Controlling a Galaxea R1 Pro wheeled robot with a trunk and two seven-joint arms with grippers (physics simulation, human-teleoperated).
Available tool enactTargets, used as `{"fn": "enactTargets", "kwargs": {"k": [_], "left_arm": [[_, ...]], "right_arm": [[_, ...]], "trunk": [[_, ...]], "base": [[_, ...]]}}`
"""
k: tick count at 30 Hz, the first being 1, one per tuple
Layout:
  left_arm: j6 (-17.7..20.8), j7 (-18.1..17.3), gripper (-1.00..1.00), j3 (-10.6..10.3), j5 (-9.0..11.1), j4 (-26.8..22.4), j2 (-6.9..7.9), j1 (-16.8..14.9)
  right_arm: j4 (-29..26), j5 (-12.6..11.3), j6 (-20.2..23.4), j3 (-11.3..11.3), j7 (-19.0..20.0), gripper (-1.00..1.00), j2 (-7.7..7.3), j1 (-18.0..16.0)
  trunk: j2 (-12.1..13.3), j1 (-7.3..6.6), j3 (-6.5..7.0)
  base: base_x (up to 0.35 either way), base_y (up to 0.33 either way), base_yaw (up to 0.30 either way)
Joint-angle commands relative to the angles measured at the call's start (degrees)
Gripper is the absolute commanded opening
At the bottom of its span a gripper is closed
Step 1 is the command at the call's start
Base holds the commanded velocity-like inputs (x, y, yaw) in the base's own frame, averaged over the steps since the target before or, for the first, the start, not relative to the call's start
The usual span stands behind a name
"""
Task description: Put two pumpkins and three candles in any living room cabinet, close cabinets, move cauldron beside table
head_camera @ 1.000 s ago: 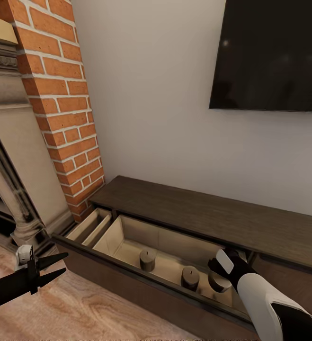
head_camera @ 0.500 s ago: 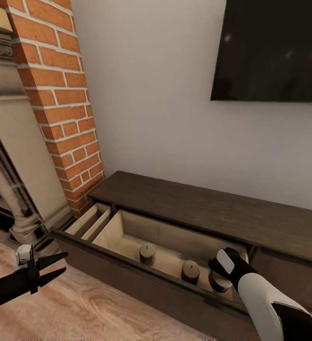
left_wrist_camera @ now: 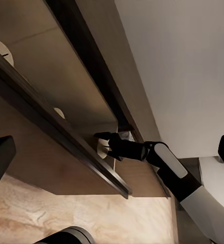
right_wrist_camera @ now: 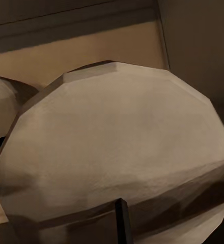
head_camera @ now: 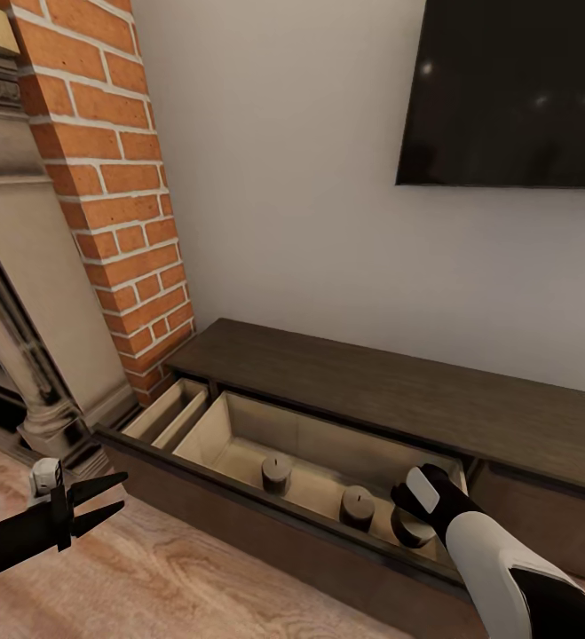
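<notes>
The low dark brown cabinet [head_camera: 390,395] stands against the wall with a long drawer pulled out, pale wood inside. Three stubby candles stand in that drawer: one at its middle [head_camera: 276,473], one further right [head_camera: 357,507], and one at the right end [head_camera: 410,531]. My right gripper [head_camera: 416,513] reaches down into the drawer and is shut on the right-end candle [right_wrist_camera: 117,152], which looms very close in the right wrist view. In the left wrist view its fingers [left_wrist_camera: 100,136] sit on either side of that candle [left_wrist_camera: 99,147]. My left gripper [head_camera: 106,499] hangs open over the floor, left of the drawer. No pumpkins, cauldron or table are in view.
A red brick chimney [head_camera: 119,195] and an ornate stone fireplace [head_camera: 26,293] stand left of the cabinet. A black TV [head_camera: 514,89] hangs on the wall above. A narrower compartment [head_camera: 163,413] lies open at the drawer's left end. Light wood floor [head_camera: 177,577] runs in front.
The whole picture has shifted slightly, so the camera moved. Both arms and the right-end candle have moved slightly relative to the drawer; the other two candles keep their places in it.
</notes>
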Motion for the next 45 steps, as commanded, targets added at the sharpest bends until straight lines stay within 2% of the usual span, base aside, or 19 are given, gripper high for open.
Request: {"fn": "enactTargets", "kwargs": {"k": [1, 23, 28, 32, 45], "left_arm": [[0.2, -0.5, 1.0, 0.0, -0.5, 0.0, 0.0, 0.0], [0.2, -0.5, 1.0, 0.0, -0.5, 0.0, 0.0, 0.0], [0.2, -0.5, 1.0, 0.0, -0.5, 0.1, 0.0, 0.0], [0.2, -0.5, 1.0, 0.0, -0.5, 0.1, 0.0, 0.0], [0.2, -0.5, 1.0, 0.0, -0.6, 0.1, 0.0, 0.0]], "right_arm": [[-0.1, -0.8, 0.0, 0.1, -0.5, -1.0, 0.0, 0.0], [-0.2, -0.9, 0.1, 0.1, -0.4, -1.0, -0.09, 0.0], [-0.2, -0.9, 1.9, 0.1, -0.2, -1.0, -0.5, 0.0], [-0.1, -0.9, 4.0, 0.0, -0.1, -1.0, -1.43, 0.0], [-0.1, -0.9, 4.6, 0.0, -0.1, -1.0, -1.76, 0.0]], "trunk": [[0.0, -0.01, -0.05], [0.0, -0.01, -0.05], [0.0, -0.01, -0.05], [0.0, -0.01, -0.05], [0.0, -0.01, -0.05]], "base": [[0.019, 0.0, 0.0], [0.044, 0.0, 0.0], [0.009, 0.0, 0.0], [0.001, 0.0, 0.0], [0.026, 0.0, 0.0]]}}
